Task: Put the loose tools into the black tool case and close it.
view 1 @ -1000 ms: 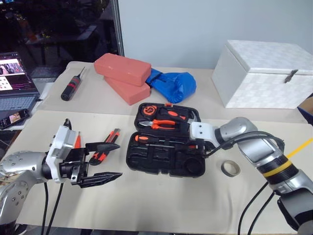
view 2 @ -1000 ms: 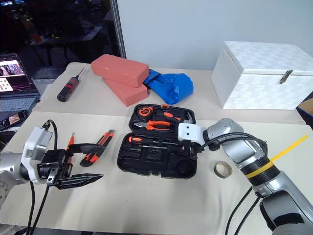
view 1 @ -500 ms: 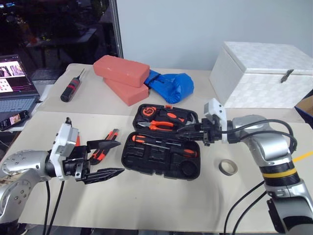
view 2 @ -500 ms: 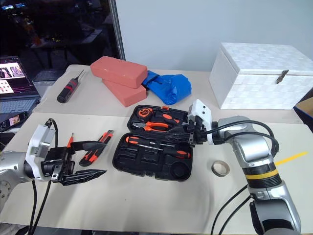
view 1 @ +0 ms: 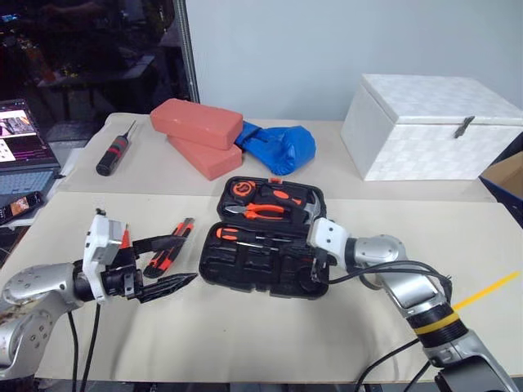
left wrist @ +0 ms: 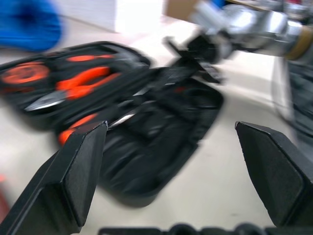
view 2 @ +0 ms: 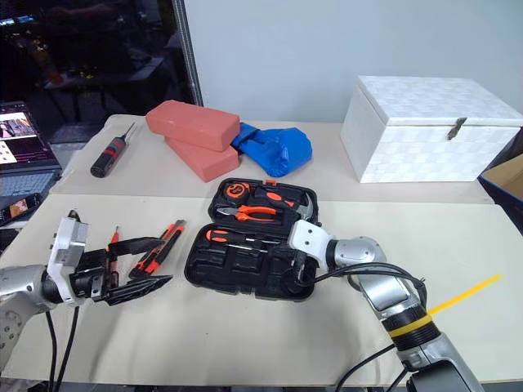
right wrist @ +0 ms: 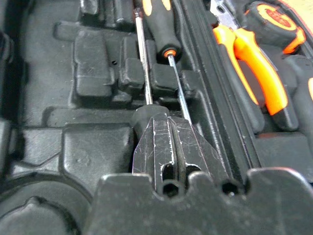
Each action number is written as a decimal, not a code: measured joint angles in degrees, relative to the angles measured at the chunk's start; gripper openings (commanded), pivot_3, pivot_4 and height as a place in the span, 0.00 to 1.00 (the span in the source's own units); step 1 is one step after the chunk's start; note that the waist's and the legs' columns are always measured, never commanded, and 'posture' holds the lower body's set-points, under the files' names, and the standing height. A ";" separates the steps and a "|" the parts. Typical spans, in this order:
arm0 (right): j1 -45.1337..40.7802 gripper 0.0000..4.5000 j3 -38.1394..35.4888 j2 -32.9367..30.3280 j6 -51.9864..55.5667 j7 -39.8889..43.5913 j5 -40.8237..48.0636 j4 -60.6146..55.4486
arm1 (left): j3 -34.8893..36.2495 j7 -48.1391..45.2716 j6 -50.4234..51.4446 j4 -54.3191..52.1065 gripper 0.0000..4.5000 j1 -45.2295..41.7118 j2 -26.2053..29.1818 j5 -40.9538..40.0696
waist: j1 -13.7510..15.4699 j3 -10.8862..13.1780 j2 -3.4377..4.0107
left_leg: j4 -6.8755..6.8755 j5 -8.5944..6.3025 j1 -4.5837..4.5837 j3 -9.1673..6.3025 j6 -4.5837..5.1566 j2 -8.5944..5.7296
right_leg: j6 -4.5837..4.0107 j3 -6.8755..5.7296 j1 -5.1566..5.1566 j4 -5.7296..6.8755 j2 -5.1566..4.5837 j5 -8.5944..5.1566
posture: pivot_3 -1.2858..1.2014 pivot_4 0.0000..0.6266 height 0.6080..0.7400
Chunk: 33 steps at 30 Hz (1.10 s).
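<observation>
We find the utility knife (view 1: 173, 244) left of centre, beside the open black tool case (view 1: 261, 237). Rigid, light: grasp mid-handle. Left gripper (view 1: 167, 263) spread; right gripper (right wrist: 168, 147) pressed together, empty.

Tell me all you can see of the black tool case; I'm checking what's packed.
The black tool case lies open on the table, a hinged black plastic shell with moulded recesses. The far half holds orange-handled pliers and an orange tape measure; the near half holds orange-and-black screwdrivers, with other recesses empty. The right gripper, jaws shut, reaches into its near half.
</observation>
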 measured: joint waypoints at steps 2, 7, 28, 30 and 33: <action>0.78 0.13 -3.16 0.74 2.57 0.55 5.62 -3.29 | 1.27 8.22 -0.09 -0.09 1.00 -0.14 -4.23 2.13 | 0.10 0.08 0.10 | 0.00 0.01 -0.06 0.01 0.00 -0.04 | 0.08 0.04 -0.05 0.03 -0.05 0.06 | 0.52 0.24 1.00; 3.07 0.45 -12.53 -5.07 13.69 5.84 24.45 -22.36 | 7.45 34.05 14.14 -0.39 1.00 -1.62 -9.78 4.08 | 0.13 0.05 -0.03 | -0.02 -0.01 -0.20 -0.22 -0.01 0.08 | 0.54 -0.08 -0.05 -0.01 0.07 0.21 | 0.52 0.24 1.00; 6.65 1.00 -14.86 -11.75 20.55 6.77 31.82 -29.26 | -0.15 47.73 18.55 2.61 0.17 -4.10 -13.08 15.84 | 0.10 0.06 -0.06 | -0.12 0.00 -0.29 -0.15 -0.03 -0.12 | 0.17 -0.05 -0.14 -0.18 -0.12 0.03 | 0.52 0.24 1.00; 8.49 1.00 -16.31 -11.19 20.40 6.29 32.58 -29.63 | 0.53 40.58 14.92 1.48 0.17 -3.40 -12.84 12.32 | 0.29 0.07 -0.09 | -0.12 0.00 -0.46 -0.15 -0.03 -0.12 | 0.14 -0.06 -0.29 -0.18 -0.12 0.03 | 0.52 0.24 1.00; 14.15 1.00 -19.33 -11.03 18.91 5.65 32.89 -32.21 | 1.29 25.38 11.02 -2.89 0.17 -1.11 -4.66 7.03 | 0.76 0.09 -0.18 | -0.12 0.00 -0.79 -0.12 -0.03 -0.09 | 0.06 -0.11 -0.62 -0.16 -0.14 -0.01 | 0.52 0.24 1.00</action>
